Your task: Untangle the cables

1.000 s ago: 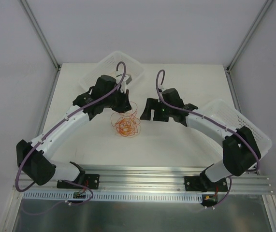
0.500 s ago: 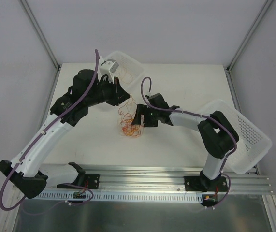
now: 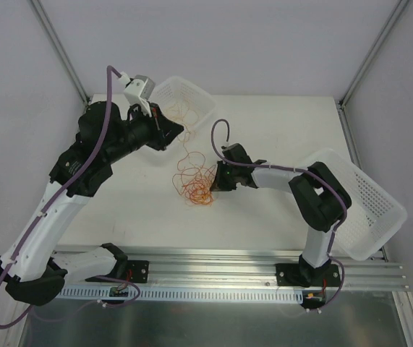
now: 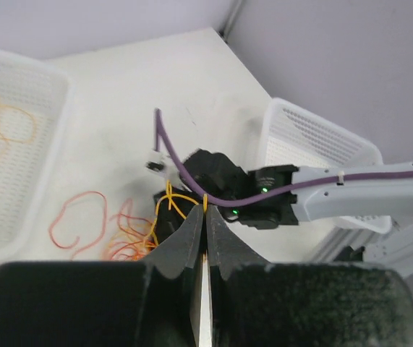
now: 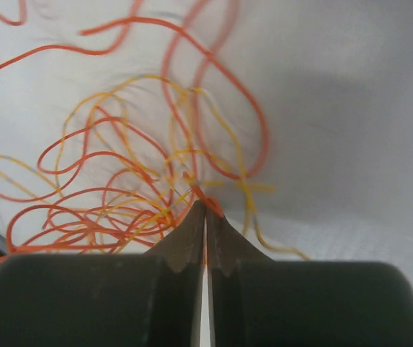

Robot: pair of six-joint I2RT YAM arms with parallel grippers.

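Note:
The cables (image 3: 195, 179) lie as a loose tangle of thin orange and red loops on the white table, mid-way between the arms. My left gripper (image 3: 179, 130) is raised behind the tangle and shut on one yellow-orange strand (image 4: 205, 202), which runs down to the heap (image 4: 130, 235). In the left wrist view its jaws (image 4: 205, 214) are pressed together on that strand. My right gripper (image 3: 215, 178) sits low at the tangle's right edge. In the right wrist view it (image 5: 206, 210) is shut on a red-orange strand (image 5: 213, 202), with the loops (image 5: 119, 195) spread to the left of it.
A white mesh basket (image 3: 200, 100) at the back holds a few orange cables (image 3: 181, 110). A second white basket (image 3: 383, 210) stands tilted at the right, beside the right arm. Thick purple arm cables arch above both wrists.
The left arm has risen and drawn back to the left, pulling its strand up out of the heap. The right gripper moved onto the tangle's right edge and shut on a strand.

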